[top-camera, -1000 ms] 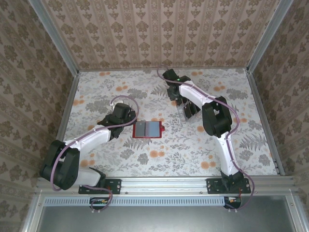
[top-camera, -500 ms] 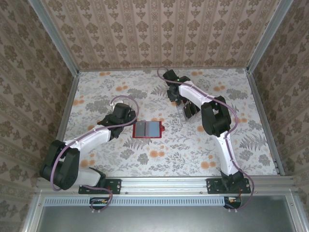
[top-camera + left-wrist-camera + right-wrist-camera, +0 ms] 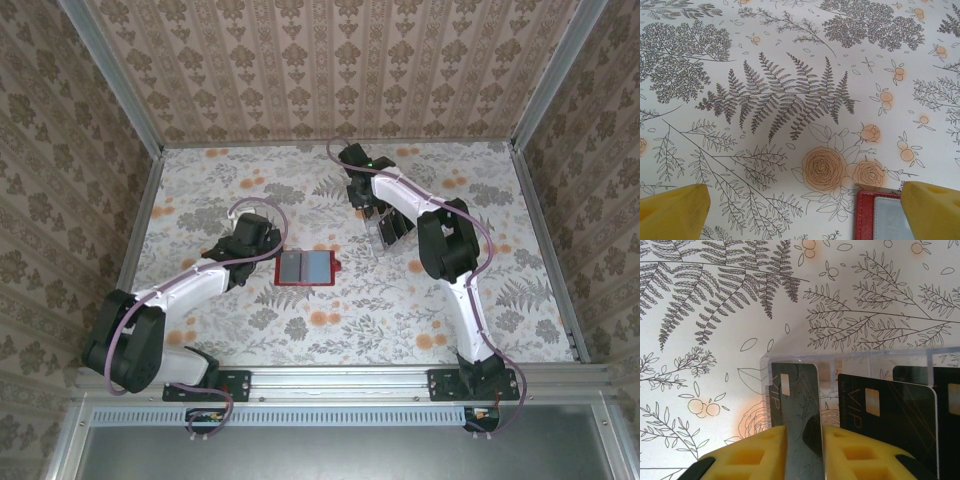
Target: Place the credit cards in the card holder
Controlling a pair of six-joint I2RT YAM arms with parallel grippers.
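Note:
The card holder (image 3: 303,267), a red wallet, lies open on the floral tabletop with its pale grey-blue pockets up; its corner shows in the left wrist view (image 3: 865,215). My left gripper (image 3: 266,252) (image 3: 805,222) is open just left of the wallet, and its yellow fingertips (image 3: 675,212) are wide apart over bare cloth. Dark credit cards stand upright in a clear slotted rack (image 3: 392,228) (image 3: 850,360). My right gripper (image 3: 383,212) (image 3: 804,450) is closing on the leftmost credit card (image 3: 795,390). A second card (image 3: 890,410) and a third (image 3: 940,390) stand to its right.
Patterned walls enclose the table on three sides. An aluminium rail (image 3: 330,378) holding both arm bases runs along the near edge. Open cloth lies between the wallet and the rack.

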